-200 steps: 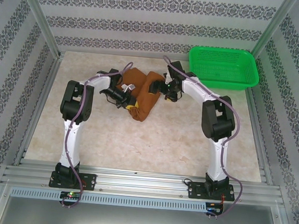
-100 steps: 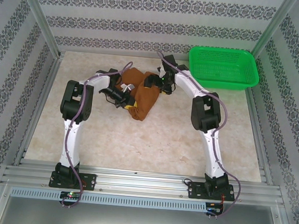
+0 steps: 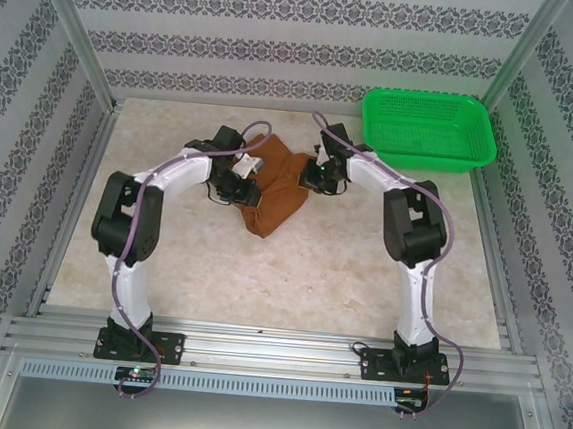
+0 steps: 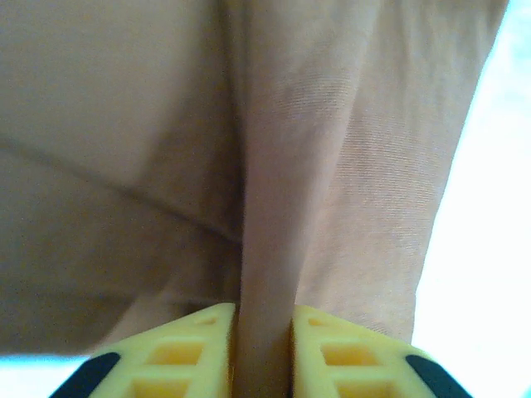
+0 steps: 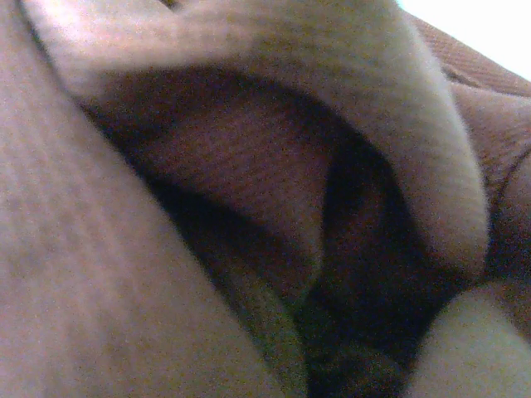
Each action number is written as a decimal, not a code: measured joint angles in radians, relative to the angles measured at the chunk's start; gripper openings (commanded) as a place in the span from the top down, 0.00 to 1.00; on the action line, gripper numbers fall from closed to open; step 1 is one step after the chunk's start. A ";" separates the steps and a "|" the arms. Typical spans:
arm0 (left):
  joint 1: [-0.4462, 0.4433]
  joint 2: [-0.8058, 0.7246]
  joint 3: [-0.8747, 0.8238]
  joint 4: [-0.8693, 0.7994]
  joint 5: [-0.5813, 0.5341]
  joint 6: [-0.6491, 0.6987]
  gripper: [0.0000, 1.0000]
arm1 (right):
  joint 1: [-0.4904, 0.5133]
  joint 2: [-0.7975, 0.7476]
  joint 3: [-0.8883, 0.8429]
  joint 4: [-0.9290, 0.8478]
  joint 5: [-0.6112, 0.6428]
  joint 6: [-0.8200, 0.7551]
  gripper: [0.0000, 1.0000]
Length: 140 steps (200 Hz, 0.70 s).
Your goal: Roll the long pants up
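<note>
The left pincer (image 4: 264, 319) is open just a crack, and a thin fold of the pants (image 4: 332, 166) stands up in that crack. Its two yellow fingers (image 4: 195, 348) press on the fold, one on each side, so it has hold of the cloth.

The right pincer (image 3: 316, 173) is pushed up against the right side of the pants. Its camera is very near the cloth and sees soft brown folds with a dark hollow between them. This pincer is nearly closed, but I cannot tell if it holds anything.

The pants are rust-brown. Seen from above, they lie in one bunched heap on the far middle part of the table (image 3: 291, 275). The heap is wide at the far end and gets narrow toward the arms. The left pincer is at its left edge and the right pincer is at its right edge, so the heap sits between the two.

A green basket (image 3: 429, 132) stands at the far right corner of the table. It is near the right arm but apart from the pants.
</note>
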 measured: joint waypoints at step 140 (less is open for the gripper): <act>-0.619 -0.173 -0.169 0.135 -0.755 0.257 0.36 | 0.037 -0.307 -0.430 0.136 0.081 0.178 1.00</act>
